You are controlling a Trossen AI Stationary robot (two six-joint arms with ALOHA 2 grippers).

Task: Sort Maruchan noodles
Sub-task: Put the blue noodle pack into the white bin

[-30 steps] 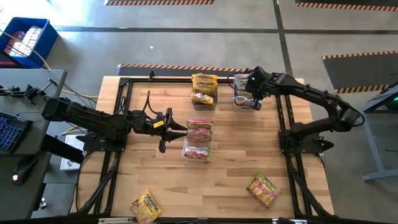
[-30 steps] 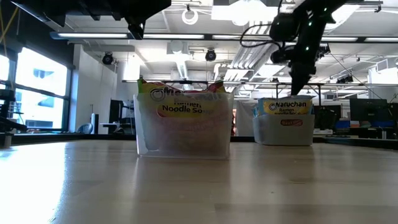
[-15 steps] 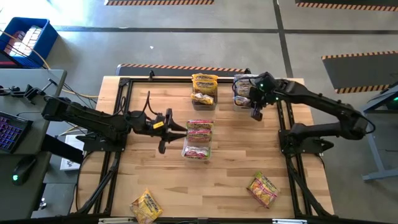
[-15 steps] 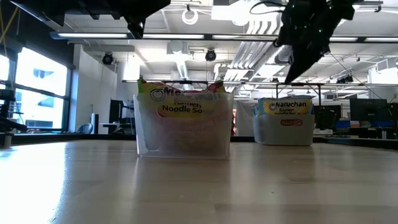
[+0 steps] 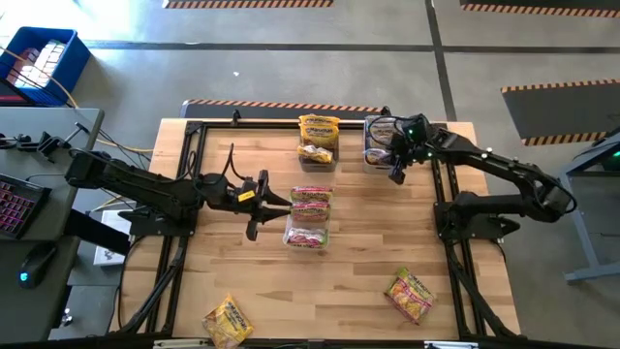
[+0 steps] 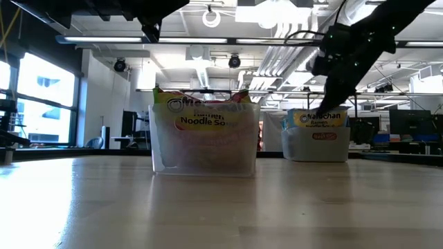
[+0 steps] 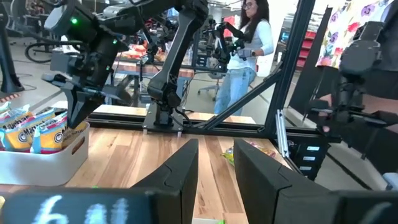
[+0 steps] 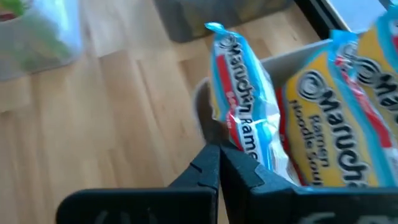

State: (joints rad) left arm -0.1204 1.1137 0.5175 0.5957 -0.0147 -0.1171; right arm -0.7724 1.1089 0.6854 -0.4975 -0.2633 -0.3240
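The Maruchan noodles are crinkly packets. Red-and-green ones stand in the clear middle bin [image 5: 310,215] [image 6: 204,138]. Yellow ones fill the far centre bin [image 5: 318,141]. Yellow and blue-white ones stand in the far right bin [image 5: 378,142] [image 6: 315,142]. Two loose packets [image 5: 410,296] [image 5: 228,322] lie flat near the table's near edge. My right gripper [image 5: 394,176] [image 8: 219,155] is shut, tilted, at the far right bin's near wall, beside a blue-white packet [image 8: 239,112]. My left gripper [image 5: 287,205] [image 7: 216,165] is open, level, just left of the middle bin. My right gripper's shut fingertips [image 8: 208,158] stand right beside the blue-white packet's lower edge [image 8: 245,146] at the bin's near wall. Whether they touch it, I cannot tell. The packet stands upright in the bin.
A black frame rail [image 5: 291,124] runs around the table top. Bare wood lies between the middle bin and the loose packets. A person [image 7: 249,43] stands in the room beyond the table. A desk with a keyboard [image 5: 15,199] sits off the left edge.
My right gripper has moved toward the table's near edge. It tipped from pointing straight down to a slant, then came down a little beside the bin. The left arm has kept still.
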